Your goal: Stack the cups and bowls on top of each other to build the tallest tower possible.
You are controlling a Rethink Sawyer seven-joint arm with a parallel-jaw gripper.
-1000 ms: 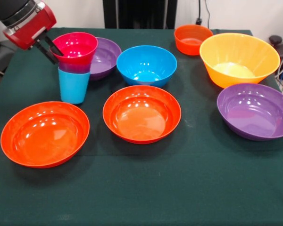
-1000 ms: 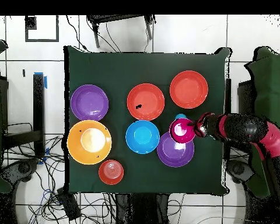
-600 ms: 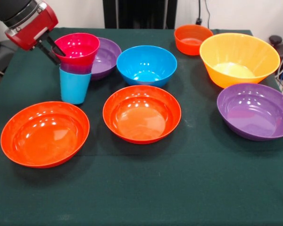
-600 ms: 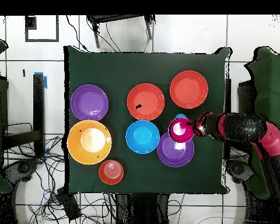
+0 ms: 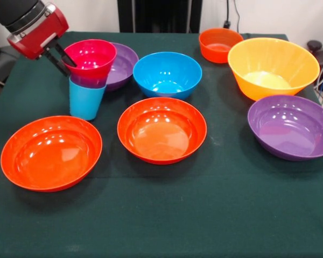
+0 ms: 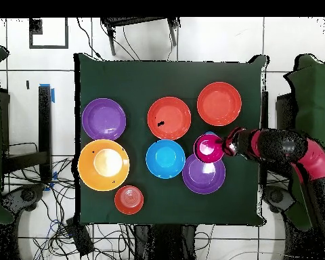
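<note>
The tower stands at the left in the front view: a light blue cup lowest, a purple cup nested in it, and a small pink bowl on top, leaning slightly. My gripper comes in from the upper left and is shut on the pink bowl's left rim, one finger inside and one outside. In the overhead view the pink bowl sits next to my gripper. The light blue cup is almost hidden there.
On the green table: a wide purple bowl just behind the tower, a blue bowl, two orange-red bowls, a small orange bowl, a yellow-orange bowl, and a second purple bowl.
My gripper has shifted a little to the right in the front view, and the pink bowl and the cups under it have moved slightly with it.
</note>
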